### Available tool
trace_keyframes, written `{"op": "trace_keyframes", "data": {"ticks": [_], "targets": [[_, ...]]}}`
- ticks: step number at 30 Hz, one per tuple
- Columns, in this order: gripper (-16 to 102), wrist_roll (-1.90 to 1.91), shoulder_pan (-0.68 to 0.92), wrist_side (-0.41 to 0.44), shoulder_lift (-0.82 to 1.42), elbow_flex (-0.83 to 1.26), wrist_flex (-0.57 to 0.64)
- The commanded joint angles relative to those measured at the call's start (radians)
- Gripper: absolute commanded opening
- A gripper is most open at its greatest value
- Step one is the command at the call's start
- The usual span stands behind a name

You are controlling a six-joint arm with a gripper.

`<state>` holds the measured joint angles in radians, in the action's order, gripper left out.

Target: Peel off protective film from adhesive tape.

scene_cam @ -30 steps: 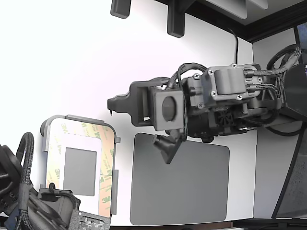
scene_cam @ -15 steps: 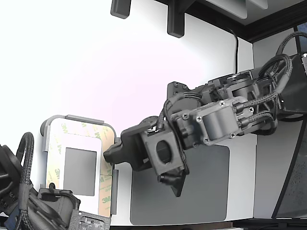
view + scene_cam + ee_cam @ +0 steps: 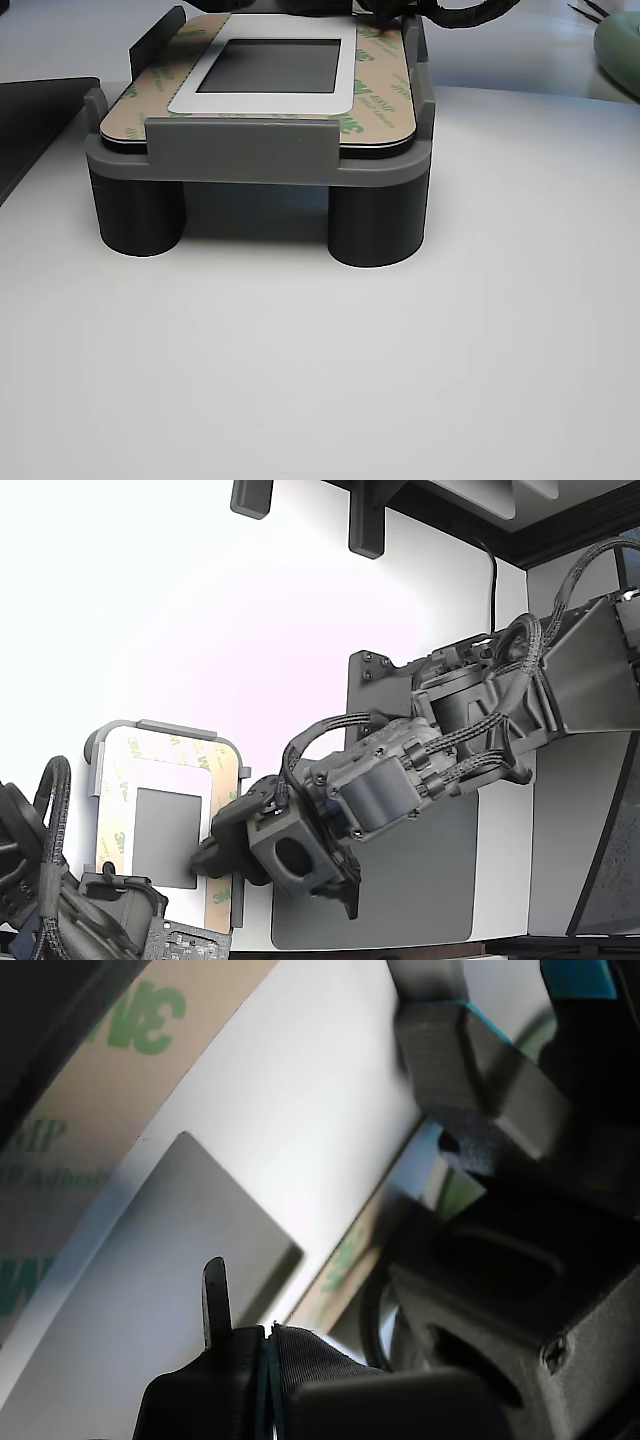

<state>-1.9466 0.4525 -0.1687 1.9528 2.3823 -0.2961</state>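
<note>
A white round-cornered plate (image 3: 170,772) lies in a grey fixture (image 3: 165,727) at the exterior view's lower left. Tan protective film (image 3: 225,792) with green 3M logos covers the adhesive tape border round a small grey rectangle (image 3: 165,837). My gripper (image 3: 200,863) reaches in from the exterior view's right, its tip low over the plate's lower right part, beside that film strip. In the wrist view the gripper (image 3: 268,1335) has its jaws together with nothing seen between them, above the grey rectangle (image 3: 150,1260), with film strips (image 3: 90,1090) on either side. The other view shows the film (image 3: 378,90) lying flat.
A large dark grey mat (image 3: 420,880) lies under my arm on the white table. A second arm (image 3: 60,910) with cables sits at the plate's lower end. The fixture (image 3: 240,150) stands on round dark legs. Black brackets (image 3: 365,525) hang at the back.
My gripper has swung down and to the exterior view's left, from above the mat to the plate's lower right part. The plate and film have not moved.
</note>
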Motion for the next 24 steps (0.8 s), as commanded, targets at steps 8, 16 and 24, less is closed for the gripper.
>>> {"op": "trace_keyframes", "data": {"ticks": [8,16,24], "targets": [[-10,0.009,-0.003,-0.035,-0.058,-0.038,0.089],[-10,0.006,0.043,-0.014,-0.066,-0.041,0.095],[-10,0.028,0.048,-0.025,-0.112,-0.057,0.123]]}}
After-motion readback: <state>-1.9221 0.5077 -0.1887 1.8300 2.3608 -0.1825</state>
